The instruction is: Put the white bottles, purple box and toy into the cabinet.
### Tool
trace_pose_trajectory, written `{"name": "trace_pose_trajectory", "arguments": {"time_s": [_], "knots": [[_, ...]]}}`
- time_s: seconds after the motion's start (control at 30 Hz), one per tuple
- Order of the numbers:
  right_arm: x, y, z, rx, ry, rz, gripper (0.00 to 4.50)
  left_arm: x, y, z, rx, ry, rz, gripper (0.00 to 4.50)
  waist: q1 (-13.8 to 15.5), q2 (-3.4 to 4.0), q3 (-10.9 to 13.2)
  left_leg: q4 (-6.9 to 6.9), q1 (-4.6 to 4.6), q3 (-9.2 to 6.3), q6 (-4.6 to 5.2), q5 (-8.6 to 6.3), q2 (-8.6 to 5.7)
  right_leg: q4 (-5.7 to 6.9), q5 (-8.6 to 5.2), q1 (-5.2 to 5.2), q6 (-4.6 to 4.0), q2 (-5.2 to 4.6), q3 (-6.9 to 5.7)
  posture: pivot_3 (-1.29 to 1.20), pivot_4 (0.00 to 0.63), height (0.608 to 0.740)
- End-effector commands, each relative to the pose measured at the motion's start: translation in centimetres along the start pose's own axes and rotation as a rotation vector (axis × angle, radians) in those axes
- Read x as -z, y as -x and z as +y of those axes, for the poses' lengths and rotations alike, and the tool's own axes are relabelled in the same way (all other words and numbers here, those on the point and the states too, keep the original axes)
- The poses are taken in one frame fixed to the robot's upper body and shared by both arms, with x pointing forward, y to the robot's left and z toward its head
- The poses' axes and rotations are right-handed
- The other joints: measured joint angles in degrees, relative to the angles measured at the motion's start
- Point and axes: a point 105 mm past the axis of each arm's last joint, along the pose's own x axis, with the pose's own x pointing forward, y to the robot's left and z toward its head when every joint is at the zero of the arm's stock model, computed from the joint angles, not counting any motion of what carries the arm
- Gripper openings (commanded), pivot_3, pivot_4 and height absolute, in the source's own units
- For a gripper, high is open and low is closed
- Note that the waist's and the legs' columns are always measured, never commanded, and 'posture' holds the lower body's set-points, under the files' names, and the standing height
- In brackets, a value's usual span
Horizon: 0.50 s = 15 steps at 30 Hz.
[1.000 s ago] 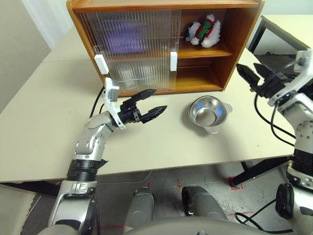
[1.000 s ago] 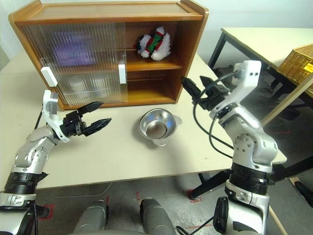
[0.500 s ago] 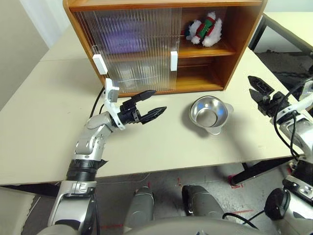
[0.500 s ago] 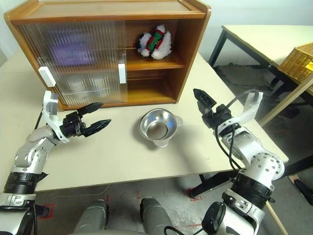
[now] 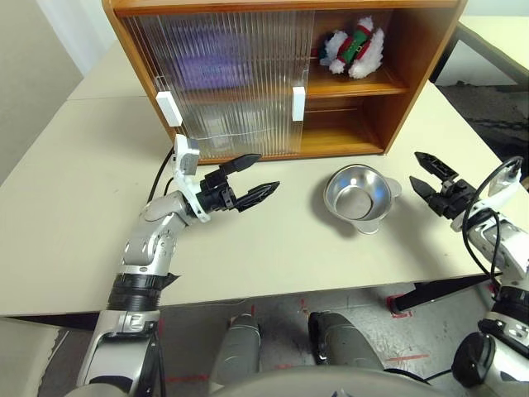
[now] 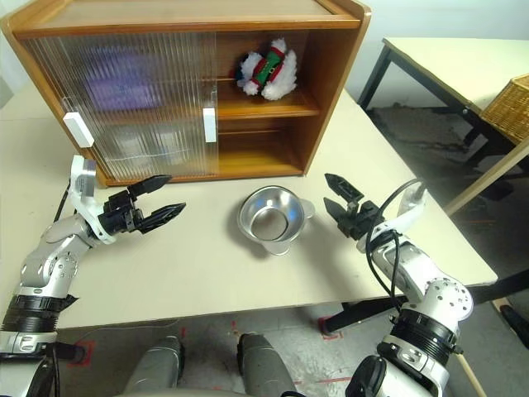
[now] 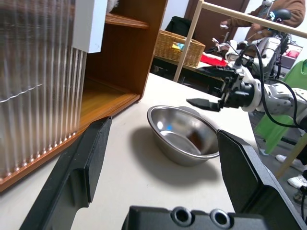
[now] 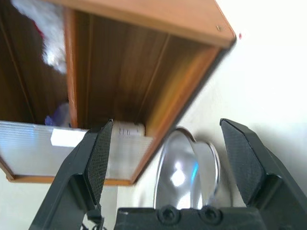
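My left tool (image 5: 248, 178) hung spread and empty over the table (image 5: 74, 182), just in front of the cabinet (image 5: 413, 50) and its ribbed sliding doors (image 5: 231, 74). My right tool (image 6: 340, 201) was spread and empty too, low beside the steel bowl (image 6: 269, 217). The toy (image 5: 354, 50) lay on the upper shelf; a purple blur behind the doors looked like the purple box (image 6: 120, 87), and the white bottles (image 8: 128, 129) seemed to sit lower, behind the same doors, though I could not be sure. As I judged it, the risk was the right tool clipping the bowl and sending it skating off the table, or my left tool knocking the white door handle (image 5: 298, 103).
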Motion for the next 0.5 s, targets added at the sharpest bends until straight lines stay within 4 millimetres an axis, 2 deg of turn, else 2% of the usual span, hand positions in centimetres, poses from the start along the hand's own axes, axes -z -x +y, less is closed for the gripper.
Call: {"name": "trace_pose_trajectory", "arguments": {"time_s": [0.03, 0.5], "knots": [[1.3, 0.5, -1.3, 0.03, -0.022, 0.059, 4.47, -0.1, 0.1, -0.5, 0.02, -0.02, 0.017, 4.5, 0.1, -0.04, 0.0, 0.0, 0.01, -0.01, -0.01, 0.0, 0.0, 0.0, 0.0, 0.0, 0.0, 0.0, -0.02, 0.03, 0.124, 0.74], [1.8, 1.1, -2.6, 0.046, -0.045, 0.075, 4.47, 0.1, 0.3, 0.0, 0.038, -0.034, 0.047, 4.5, 0.1, -0.04, 0.0, 0.0, -0.14, -0.15, -0.23, -0.14, 0.05, 0.05, -0.07, -0.17, -0.13, -0.02, 0.4, 0.02, 0.119, 0.74]]}}
